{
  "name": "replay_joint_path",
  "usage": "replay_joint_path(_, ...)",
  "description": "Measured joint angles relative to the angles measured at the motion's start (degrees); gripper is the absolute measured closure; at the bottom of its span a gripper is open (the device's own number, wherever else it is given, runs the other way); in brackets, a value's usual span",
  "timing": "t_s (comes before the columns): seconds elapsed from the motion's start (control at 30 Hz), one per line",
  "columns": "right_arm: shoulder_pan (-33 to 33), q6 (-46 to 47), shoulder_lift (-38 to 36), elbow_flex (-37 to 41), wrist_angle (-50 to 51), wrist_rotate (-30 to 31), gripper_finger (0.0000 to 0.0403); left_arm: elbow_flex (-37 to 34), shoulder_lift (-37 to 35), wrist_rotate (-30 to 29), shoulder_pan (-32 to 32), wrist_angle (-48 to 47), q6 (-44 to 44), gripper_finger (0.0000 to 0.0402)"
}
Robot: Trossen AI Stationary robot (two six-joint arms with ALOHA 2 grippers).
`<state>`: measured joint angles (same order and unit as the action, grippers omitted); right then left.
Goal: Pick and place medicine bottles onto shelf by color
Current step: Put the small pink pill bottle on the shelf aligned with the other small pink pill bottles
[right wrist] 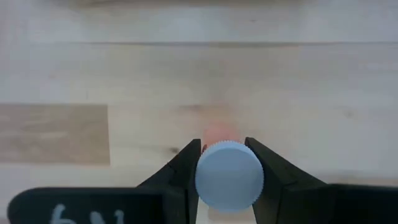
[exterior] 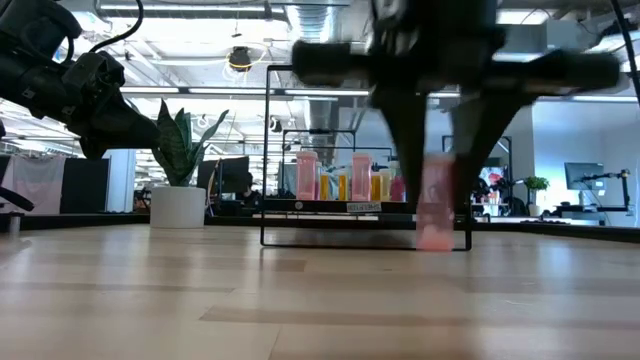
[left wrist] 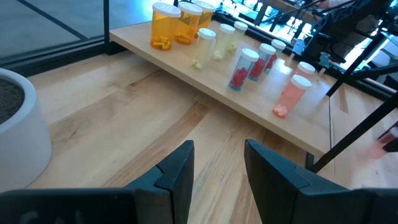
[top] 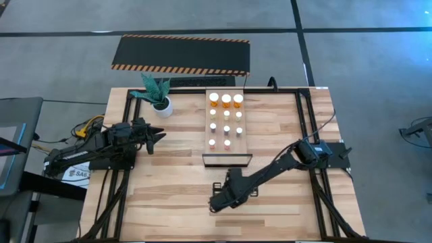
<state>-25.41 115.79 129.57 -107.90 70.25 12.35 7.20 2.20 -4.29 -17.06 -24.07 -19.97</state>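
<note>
1. Pinched between the right gripper (right wrist: 229, 163) jaws, a pink bottle (exterior: 434, 212) with a ribbed white cap stands on the plank table (top: 169, 196), well short of the shelf (top: 227, 156)
2. Light, rigid and smooth-walled, it likely handles best gripped just under the cap
3. Beyond, orange, yellowish and pink bottles stand in rows on the pale board
4. Left gripper (left wrist: 217, 163) waits, jaws spread, beside the potted plant (top: 158, 94)

Bare tabletop (top: 169, 196) btwn plant pot (top: 163, 106) & shelf (top: 227, 160).
</note>
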Motion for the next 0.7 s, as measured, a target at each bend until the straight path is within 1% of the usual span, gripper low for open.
replay_joint_path(0.07, -1.5, 1.6, -1.1, 0.0, 1.4, 1.3, 0.0283, 0.0, 0.0, 0.0, 0.0, 0.0, 0.0, 0.0274)
replay_joint_path(0.23, -5.2, 7.3, -4.1, 0.0, 7.0, 8.0, 0.0280, 0.0, 0.0, 0.0, 0.0, 0.0, 0.0, 0.0274)
replay_joint_path(0.3, -6.1, 9.6, -5.2, 0.0, 9.6, 9.5, 0.0280, 0.0, 0.0, 0.0, 0.0, 0.0, 0.0, 0.0274)
replay_joint_path(0.37, -6.2, 11.0, -5.7, 0.0, 12.7, 9.6, 0.0280, 0.0, 0.0, 0.0, 0.0, 0.0, 0.0, 0.0274)
replay_joint_path(0.53, -5.5, 12.5, -6.2, 0.0, 19.3, 6.9, 0.0280, 0.0, 0.0, 0.0, 0.0, 0.0, 0.0, 0.0274)
replay_joint_path(0.6, -5.5, 13.8, -6.5, 0.3, 19.8, 6.6, 0.0279, 0.0, 0.0, 0.0, 0.0, 0.0, 0.0, 0.0274)
replay_joint_path(0.7, -6.3, 15.9, -9.8, 5.7, 18.8, 6.9, 0.0279, 0.0, 0.0, 0.0, 0.0, 0.0, 0.0, 0.0274)
